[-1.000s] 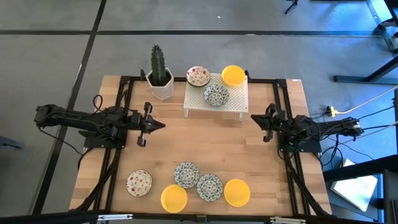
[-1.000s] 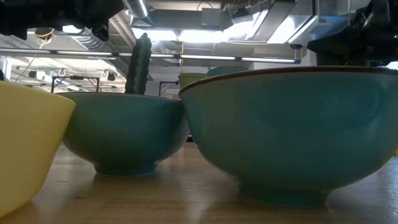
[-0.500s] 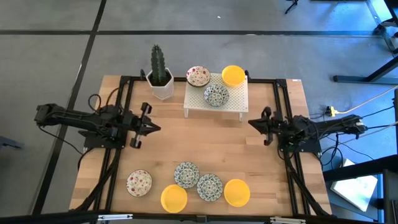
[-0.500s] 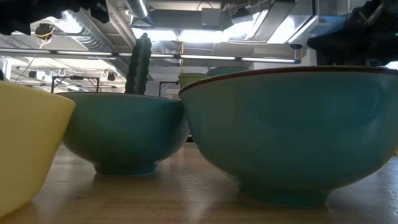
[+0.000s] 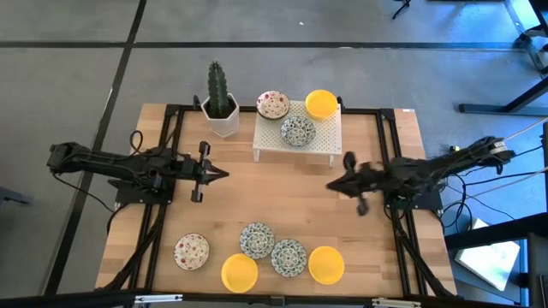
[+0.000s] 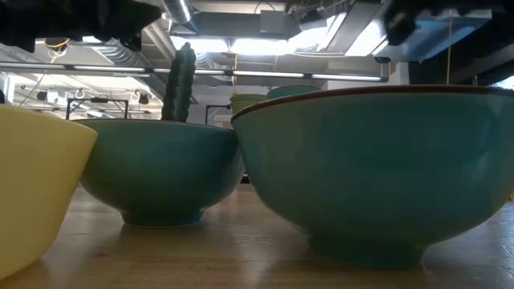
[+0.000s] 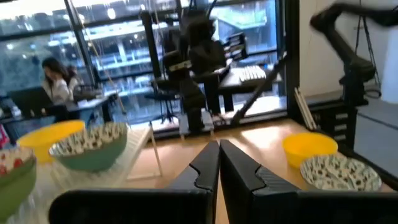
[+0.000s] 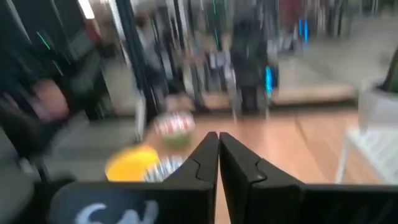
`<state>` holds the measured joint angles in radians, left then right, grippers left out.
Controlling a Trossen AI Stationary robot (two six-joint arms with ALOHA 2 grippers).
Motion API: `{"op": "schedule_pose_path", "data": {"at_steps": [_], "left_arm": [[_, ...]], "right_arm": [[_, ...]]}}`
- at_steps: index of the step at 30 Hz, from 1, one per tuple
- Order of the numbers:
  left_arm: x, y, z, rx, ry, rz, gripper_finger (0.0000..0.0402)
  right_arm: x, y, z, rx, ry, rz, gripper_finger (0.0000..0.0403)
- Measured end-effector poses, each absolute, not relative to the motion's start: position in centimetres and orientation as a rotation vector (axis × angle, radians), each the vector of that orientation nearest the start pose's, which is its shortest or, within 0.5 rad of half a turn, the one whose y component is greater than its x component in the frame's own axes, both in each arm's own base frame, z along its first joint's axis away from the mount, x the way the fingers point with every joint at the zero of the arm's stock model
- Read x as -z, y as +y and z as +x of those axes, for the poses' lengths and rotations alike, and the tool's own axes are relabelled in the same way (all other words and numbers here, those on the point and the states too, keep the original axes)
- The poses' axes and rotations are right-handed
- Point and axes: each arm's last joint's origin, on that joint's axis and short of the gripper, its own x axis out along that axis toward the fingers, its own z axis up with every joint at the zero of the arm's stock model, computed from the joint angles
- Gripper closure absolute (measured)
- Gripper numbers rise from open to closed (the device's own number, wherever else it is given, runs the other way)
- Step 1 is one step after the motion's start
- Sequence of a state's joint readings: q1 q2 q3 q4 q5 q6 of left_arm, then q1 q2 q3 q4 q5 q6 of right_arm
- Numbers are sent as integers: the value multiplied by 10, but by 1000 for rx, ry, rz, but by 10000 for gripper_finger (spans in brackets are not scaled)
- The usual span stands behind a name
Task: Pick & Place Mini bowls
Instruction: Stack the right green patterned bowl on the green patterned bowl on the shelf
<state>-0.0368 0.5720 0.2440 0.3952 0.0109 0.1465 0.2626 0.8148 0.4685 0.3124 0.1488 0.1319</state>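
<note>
Pincers both closed, holding nothing: my left gripper (image 5: pixel 221 174) sits left of centre, my right gripper (image 5: pixel 332 185) right of centre, both over bare table (image 5: pixel 282 201). Mini bowls: three on the white rack (image 5: pixel 330 137) at upper centre, five in a row (image 5: pixel 258 254) along the frame's bottom edge.

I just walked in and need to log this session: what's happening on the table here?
Nothing is held. The left gripper and right gripper are both shut and empty over the table's middle. Three mini bowls sit on the white rack at the back, beside the cactus pot; five more wait along the front edge, including two yellow ones.
</note>
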Motion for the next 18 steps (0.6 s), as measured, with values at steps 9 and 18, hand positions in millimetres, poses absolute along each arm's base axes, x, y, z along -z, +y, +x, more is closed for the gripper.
{"op": "schedule_pose_path", "data": {"at_steps": [9, 18], "left_arm": [[-229, -6, 146, 52, -53, 90, 395], [-227, -6, 146, 55, -31, 42, 391]], "right_arm": [[-288, 86, 280, -119, 596, 155, 357], [-252, 139, 347, -235, 1006, 90, 266]]}}
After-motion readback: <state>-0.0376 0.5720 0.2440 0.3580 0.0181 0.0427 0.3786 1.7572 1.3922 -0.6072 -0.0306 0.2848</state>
